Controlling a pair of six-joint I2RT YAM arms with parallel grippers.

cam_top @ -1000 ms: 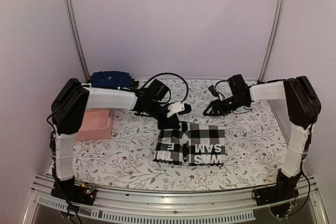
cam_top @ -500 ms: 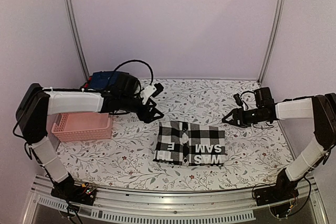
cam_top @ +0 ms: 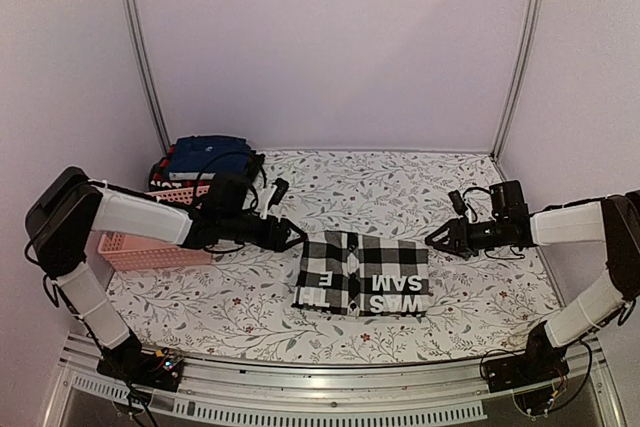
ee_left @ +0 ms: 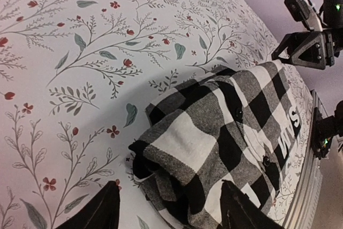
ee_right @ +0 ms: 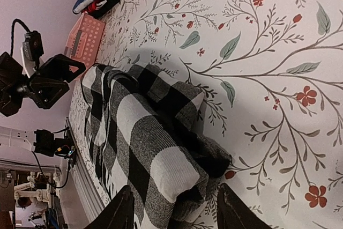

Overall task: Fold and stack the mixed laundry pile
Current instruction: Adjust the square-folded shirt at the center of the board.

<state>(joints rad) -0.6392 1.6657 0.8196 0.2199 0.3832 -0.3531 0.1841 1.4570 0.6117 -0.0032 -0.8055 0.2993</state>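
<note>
one folded checked shirt (cam_top: pixel 363 275) lies mid-table, with an open gripper at each far corner.
you have the left gripper (cam_top: pixel 298 238) low at the shirt's 10 o'clock corner, its fingers (ee_left: pixel 104 207) spread wide with the gap empty and nothing pinched; the right gripper (cam_top: pixel 433 243) sits at the 2 o'clock corner, its fingers (ee_right: pixel 122 210) also parted above the cloth edge without clamping it. the shirt rests flat on the floral table cover (cam_top: pixel 250 317), white lettering along its 6 o'clock half. at the table's 9 o'clock your left arm crosses the pink basket (cam_top: pixel 135 250), so you cannot tell what is in it. at 10 o'clock, beyond the basket and outside it, the navy blue garment (cam_top: pixel 205 152) tops a small stack with red showing beneath.
</note>
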